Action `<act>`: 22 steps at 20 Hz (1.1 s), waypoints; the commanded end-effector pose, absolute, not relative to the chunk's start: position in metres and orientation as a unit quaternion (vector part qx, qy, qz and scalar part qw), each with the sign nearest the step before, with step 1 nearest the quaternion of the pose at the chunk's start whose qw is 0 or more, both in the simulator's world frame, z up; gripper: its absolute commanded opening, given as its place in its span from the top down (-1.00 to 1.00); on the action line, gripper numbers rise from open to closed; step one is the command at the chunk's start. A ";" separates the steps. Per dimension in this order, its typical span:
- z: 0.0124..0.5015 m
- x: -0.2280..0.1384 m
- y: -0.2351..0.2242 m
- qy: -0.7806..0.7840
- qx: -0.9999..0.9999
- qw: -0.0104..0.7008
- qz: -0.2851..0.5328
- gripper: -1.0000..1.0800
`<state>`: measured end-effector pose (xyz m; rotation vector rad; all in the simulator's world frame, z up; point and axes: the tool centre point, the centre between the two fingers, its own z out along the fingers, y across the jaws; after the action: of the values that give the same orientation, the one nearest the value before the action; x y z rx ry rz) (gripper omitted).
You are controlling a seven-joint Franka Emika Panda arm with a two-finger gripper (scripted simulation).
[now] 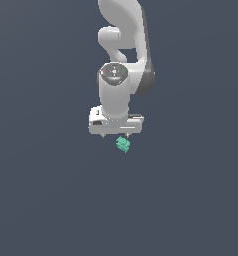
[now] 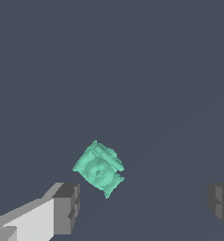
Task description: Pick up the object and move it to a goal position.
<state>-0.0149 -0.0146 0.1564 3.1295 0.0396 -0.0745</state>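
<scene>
White, glossy robot arm (image 1: 122, 60) hangs down from the top of the exterior view, wrist pointing straight at the flat dark grey-blue counter (image 1: 46, 200).

White claw (image 1: 116, 135) with dark grey fingertips (image 2: 67, 207) is spread wide. In the wrist view one fingertip sits at each side of the picture, with a broad gap of bare counter between them. Nothing is pinched.

Small teal-green irregular lump (image 2: 99, 168), blocky with jagged edges and a round ridged face turned up toward the wrist camera, lies on the counter. It is mostly ahead of the gap between the fingertips, nearer the one whose white finger body shows, and not touching either.

In the exterior view the lump (image 1: 123, 144) shows just below the claw's base, a little toward the exterior view's right of the wrist's centre line. Much smaller than the claw housing.

Whether the fingertips are at the lump's height or above it: cannot tell.
</scene>
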 end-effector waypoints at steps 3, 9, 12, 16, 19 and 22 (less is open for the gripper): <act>0.157 -0.015 -0.015 0.013 1.000 0.006 -0.024 -0.92; 0.153 -0.016 -0.013 0.032 0.999 0.006 -0.023 -0.92; 0.150 -0.017 -0.012 0.051 0.998 0.005 -0.022 -0.92; 0.144 -0.019 -0.010 0.086 0.996 0.005 -0.021 -0.92; 0.139 -0.022 -0.007 0.121 0.992 0.005 -0.019 -0.92; 0.132 -0.024 -0.004 0.162 0.987 0.004 -0.017 -0.92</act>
<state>-0.0230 -0.0054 0.1353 3.1003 0.4416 -0.0570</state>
